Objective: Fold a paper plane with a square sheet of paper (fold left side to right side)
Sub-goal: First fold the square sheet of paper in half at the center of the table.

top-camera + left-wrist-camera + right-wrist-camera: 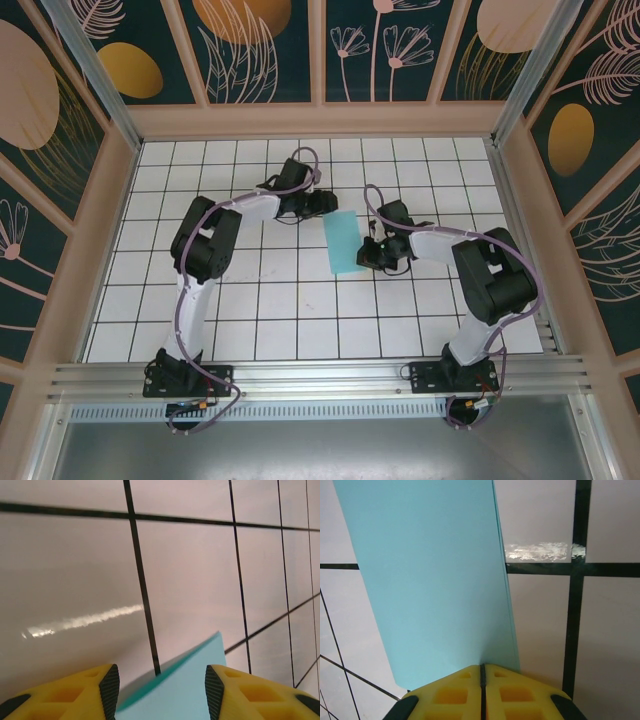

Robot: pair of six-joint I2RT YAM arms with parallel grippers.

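the square sheet of paper (346, 243), folded into a narrow turquoise rectangle, lies flat on the white gridded counter (300, 300) between both arms. the left pincer (162, 685) stands half open, a raised corner of the sheet between its yellow fingers (107, 690), untouched. the right pincer (481, 672) is closed at the sheet's near edge; a grip can't be told.

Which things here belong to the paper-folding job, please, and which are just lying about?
Job: blue paper, folded over; left fingers, open at its corner; right fingers, shut at its edge.
Just there: tiled table; patterned walls.
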